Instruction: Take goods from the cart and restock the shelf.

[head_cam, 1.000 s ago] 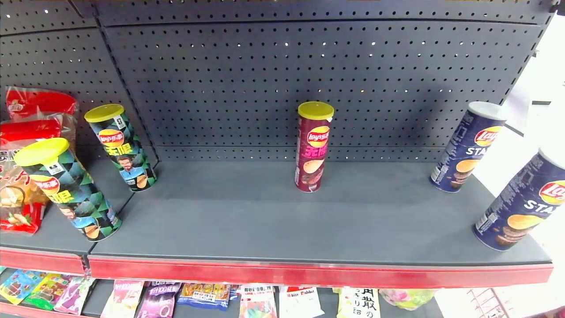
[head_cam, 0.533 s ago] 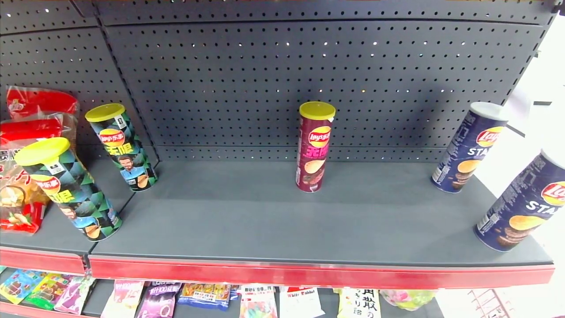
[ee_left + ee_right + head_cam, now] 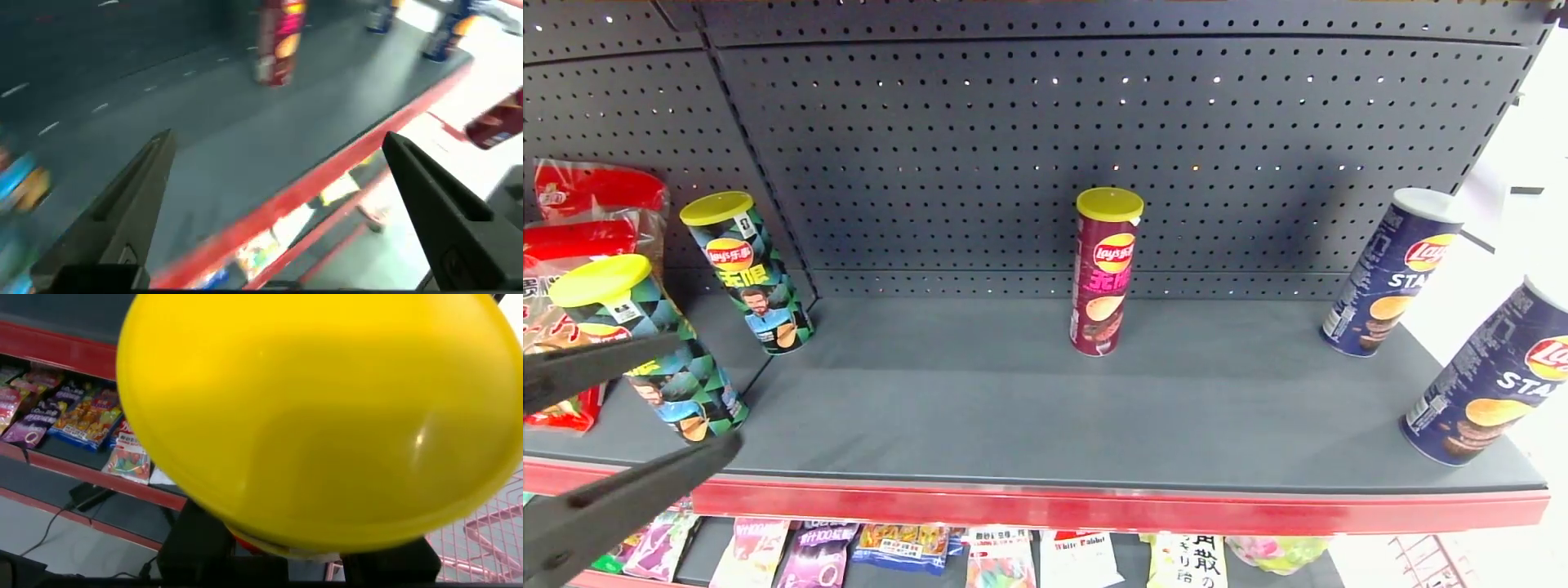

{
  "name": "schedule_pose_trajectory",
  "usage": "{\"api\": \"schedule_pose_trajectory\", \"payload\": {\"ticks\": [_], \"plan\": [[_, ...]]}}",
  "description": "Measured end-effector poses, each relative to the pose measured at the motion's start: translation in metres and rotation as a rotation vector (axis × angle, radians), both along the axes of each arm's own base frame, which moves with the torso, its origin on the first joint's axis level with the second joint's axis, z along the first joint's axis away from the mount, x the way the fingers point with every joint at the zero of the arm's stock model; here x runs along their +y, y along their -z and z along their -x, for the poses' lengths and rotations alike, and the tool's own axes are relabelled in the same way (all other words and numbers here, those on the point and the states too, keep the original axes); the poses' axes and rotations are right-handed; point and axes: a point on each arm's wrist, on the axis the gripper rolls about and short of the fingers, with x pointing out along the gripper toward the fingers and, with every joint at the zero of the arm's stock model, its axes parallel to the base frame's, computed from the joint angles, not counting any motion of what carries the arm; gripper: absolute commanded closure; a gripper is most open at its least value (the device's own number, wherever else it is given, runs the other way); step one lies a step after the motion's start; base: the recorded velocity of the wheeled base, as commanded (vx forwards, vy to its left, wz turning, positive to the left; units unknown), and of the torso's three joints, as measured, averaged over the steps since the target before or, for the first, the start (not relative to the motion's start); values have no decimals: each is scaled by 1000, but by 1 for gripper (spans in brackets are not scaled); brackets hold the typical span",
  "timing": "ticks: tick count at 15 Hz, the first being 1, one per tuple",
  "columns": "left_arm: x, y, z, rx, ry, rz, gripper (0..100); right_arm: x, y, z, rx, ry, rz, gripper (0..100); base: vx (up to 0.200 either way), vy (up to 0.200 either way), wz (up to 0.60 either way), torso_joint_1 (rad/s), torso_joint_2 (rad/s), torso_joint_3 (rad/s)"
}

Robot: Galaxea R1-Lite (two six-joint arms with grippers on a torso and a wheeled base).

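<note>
My left gripper (image 3: 709,392) stands open at the shelf's front left, its two dark fingers (image 3: 605,363) in front of the nearer green chips can (image 3: 645,351). In the left wrist view the left gripper (image 3: 274,155) spreads wide over the grey shelf board (image 3: 245,139), with nothing between the fingers. A maroon chips can (image 3: 1104,273) stands upright at the middle back. In the right wrist view a chips can with a yellow lid (image 3: 319,416) sits right before the camera, between the right gripper's dark fingers (image 3: 200,547).
A second green can (image 3: 747,273) and red snack bags (image 3: 572,237) stand at the left. Two blue cans (image 3: 1388,273) (image 3: 1486,380) stand at the right end. The shelf (image 3: 1013,408) has a red front edge (image 3: 1111,506); snack packets (image 3: 898,547) lie on the shelf below.
My left gripper has come into the head view from the lower left, open. The cans on the shelf have not moved.
</note>
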Motion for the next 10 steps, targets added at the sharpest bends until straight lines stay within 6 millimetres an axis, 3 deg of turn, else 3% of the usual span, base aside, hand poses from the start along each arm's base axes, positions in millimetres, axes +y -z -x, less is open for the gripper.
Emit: {"api": "schedule_pose_trajectory", "payload": {"ticks": [5, 10], "plan": [[-58, 12, -109, 54, 256, -27, 0, 0, 0, 0, 0, 1, 0, 100, 0, 0, 0, 0, 0, 0], [-112, 13, -206, -48, 388, -71, 0, 0, 0, 0, 0, 16, -2, 100, 0, 0, 0, 0, 0, 0]]}}
